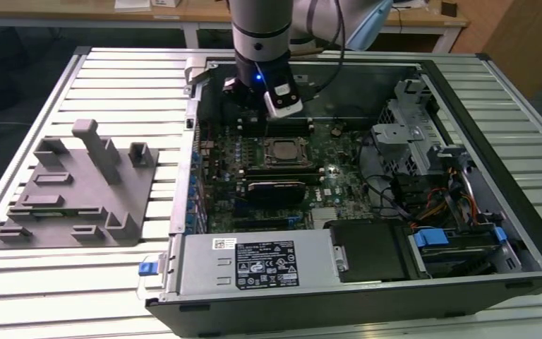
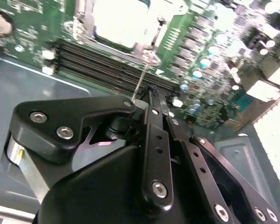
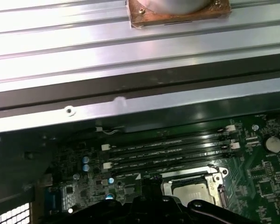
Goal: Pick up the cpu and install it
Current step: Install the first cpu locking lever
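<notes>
A: Closest to us, the black fingers sit clenched together, and we see nothing pinched between them.
B: Agreed. Where's the cpu?
A: Lying flat inside the socket, pale top up. We judge it lies there so the frame can clamp it down.
B: And the thin lever?
A: It rises from the socket's edge to just beside the fingers; we cannot tell if they touch.
B: Any writing?
A: We see a white label on the power supply, well apart from the socket. Its print is too small for us.
</notes>
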Robot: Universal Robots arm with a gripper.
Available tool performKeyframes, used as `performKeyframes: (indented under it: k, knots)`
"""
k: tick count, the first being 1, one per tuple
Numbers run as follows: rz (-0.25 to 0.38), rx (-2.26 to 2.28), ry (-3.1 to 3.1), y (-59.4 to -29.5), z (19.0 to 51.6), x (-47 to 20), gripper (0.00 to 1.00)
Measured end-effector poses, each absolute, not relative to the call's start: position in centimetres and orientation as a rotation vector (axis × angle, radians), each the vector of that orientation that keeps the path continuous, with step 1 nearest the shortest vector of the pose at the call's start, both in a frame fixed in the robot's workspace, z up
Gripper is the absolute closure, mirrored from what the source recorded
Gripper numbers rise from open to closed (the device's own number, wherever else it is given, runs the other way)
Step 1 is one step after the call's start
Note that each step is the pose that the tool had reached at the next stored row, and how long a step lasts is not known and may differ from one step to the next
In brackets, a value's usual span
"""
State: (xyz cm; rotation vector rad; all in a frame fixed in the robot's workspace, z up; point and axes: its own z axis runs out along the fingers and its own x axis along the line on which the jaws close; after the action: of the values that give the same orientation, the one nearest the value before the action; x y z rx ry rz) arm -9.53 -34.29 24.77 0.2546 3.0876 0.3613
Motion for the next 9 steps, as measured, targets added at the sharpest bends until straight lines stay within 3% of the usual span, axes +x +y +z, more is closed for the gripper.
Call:
performKeyframes:
  k: [9]
  knots:
    - [0.359, 0.255, 3.088, -34.29, 24.77, -8.74, 0.89]
